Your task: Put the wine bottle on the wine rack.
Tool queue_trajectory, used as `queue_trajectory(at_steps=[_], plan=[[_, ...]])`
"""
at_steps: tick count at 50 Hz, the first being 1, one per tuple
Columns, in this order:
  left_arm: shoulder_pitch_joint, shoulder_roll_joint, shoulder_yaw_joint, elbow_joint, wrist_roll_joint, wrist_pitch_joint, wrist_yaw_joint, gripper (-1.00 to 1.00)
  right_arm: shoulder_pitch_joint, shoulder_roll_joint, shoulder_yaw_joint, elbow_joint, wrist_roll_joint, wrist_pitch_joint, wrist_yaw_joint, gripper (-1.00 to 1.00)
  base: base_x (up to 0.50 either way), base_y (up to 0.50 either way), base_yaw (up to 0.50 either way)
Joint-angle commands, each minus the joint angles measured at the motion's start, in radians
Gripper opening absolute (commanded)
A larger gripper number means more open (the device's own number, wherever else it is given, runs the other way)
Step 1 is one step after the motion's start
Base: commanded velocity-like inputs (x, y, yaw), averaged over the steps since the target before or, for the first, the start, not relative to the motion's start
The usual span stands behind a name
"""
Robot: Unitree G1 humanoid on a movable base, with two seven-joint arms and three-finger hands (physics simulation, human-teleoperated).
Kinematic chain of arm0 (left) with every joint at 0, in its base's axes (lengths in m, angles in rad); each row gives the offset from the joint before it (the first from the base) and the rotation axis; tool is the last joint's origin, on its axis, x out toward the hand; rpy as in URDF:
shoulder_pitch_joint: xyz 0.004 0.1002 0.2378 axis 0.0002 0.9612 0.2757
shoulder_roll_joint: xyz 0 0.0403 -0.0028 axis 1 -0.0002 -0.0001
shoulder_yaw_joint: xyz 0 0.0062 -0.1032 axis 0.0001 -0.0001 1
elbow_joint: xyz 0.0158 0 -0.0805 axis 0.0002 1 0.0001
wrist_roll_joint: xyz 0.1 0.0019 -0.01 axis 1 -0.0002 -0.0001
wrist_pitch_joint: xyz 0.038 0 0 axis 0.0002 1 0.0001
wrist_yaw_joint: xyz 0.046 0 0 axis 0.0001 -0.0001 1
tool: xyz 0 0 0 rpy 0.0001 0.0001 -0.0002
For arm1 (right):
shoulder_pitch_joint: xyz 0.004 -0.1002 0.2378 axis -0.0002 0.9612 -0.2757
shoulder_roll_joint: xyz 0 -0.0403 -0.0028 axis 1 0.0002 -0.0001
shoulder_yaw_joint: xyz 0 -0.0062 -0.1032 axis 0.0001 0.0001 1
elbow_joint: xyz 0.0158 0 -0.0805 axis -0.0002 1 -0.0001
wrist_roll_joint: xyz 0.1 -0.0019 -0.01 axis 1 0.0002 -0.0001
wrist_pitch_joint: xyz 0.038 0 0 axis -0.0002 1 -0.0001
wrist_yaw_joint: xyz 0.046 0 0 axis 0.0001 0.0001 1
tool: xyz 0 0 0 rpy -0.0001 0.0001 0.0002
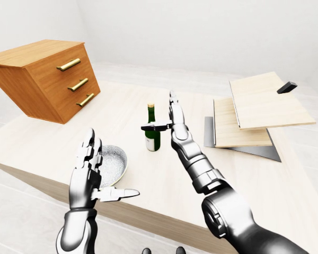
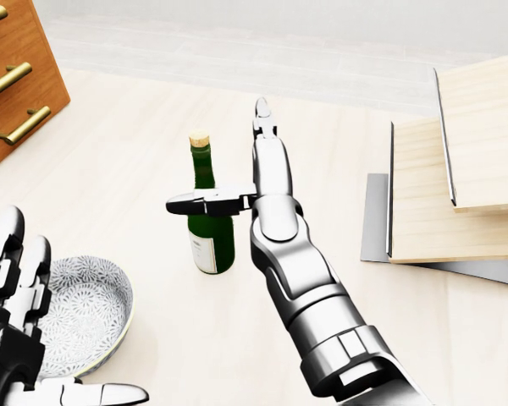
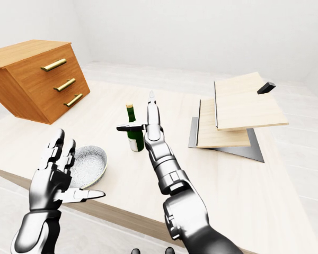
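Clearly the right hand, fingers together and holding nothing, could topple the upright wine bottle by nudging it.

The wine bottle is dark green with a tan cork on top and a white label low on its side. It stands straight up on the pale wood table, near the middle of the head view. The wine rack sits well apart from it, off to the right. It is made of light wood boards stacked in steps, one over the other, on a gray metal base. The boards tilt a little.
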Motion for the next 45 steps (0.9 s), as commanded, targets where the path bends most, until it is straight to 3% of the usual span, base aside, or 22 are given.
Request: queue_trajectory(at_steps=[1,26,29,45], plan=[[0.01,-0.002,-0.003,-0.037,0.004,0.0,-0.003,1.0,-0.053,0.005,-0.007,0.107,-0.005,-0.041,-0.011,1.0,0.0,0.0,0.0],[0.047,-0.01,-0.001,-0.074,0.027,0.0,-0.026,1.0,-0.16,0.024,-0.021,0.303,-0.036,-0.109,-0.049,1.0,0.0,0.0,0.0],[0.052,-0.012,0.006,-0.076,0.02,0.0,-0.029,1.0,-0.168,0.025,-0.026,0.329,-0.032,-0.09,-0.011,1.0,0.0,0.0,0.0],[0.07,-0.024,0.017,-0.101,0.017,0.0,-0.041,1.0,-0.195,0.021,-0.044,0.36,-0.04,-0.074,0.008,1.0,0.0,0.0,0.0]])
